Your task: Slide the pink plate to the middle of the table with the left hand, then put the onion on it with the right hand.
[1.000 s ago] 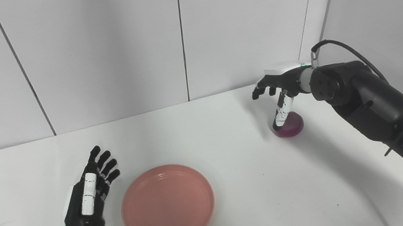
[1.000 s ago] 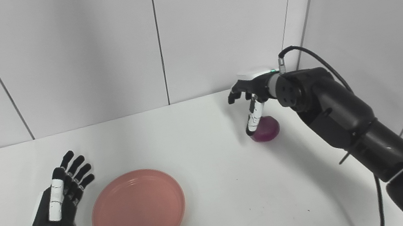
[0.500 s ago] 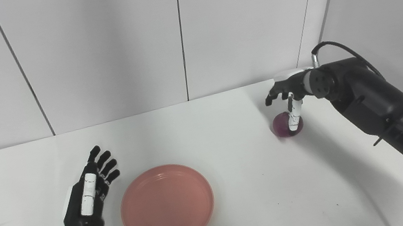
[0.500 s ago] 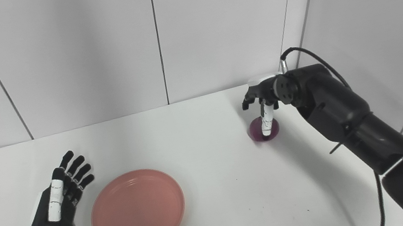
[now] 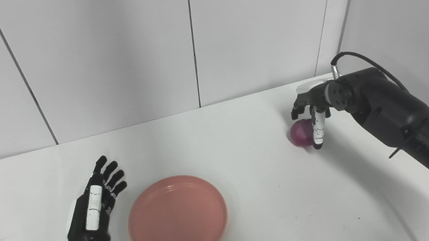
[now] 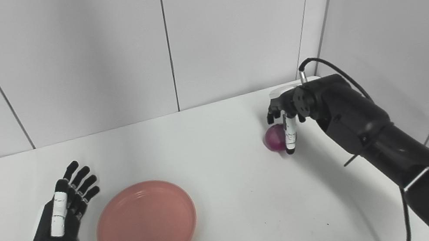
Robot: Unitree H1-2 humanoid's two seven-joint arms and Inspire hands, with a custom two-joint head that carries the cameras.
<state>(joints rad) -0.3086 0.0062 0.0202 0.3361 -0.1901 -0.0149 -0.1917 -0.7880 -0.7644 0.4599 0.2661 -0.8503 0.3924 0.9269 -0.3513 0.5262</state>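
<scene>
A round pink plate (image 5: 177,219) lies flat on the white table, near its front and a little left of centre. My left hand (image 5: 95,207) rests just left of the plate, fingers spread, open and holding nothing. A purple onion (image 5: 300,133) sits on the table at the far right, near the wall corner. My right hand (image 5: 314,114) hangs over the onion with its fingers curled down behind it and the thumb pointing down along the onion's right side. The onion rests on the table and the hand has no closed hold on it.
White wall panels stand behind the table and along its right side, close to the onion. The table (image 5: 255,201) shows bare white surface between plate and onion. A black cable (image 5: 366,56) loops off my right wrist.
My right hand has moved down and to the right over the onion; its thumb went from the onion's left side to its right side. The plate and my left hand have stayed put.
</scene>
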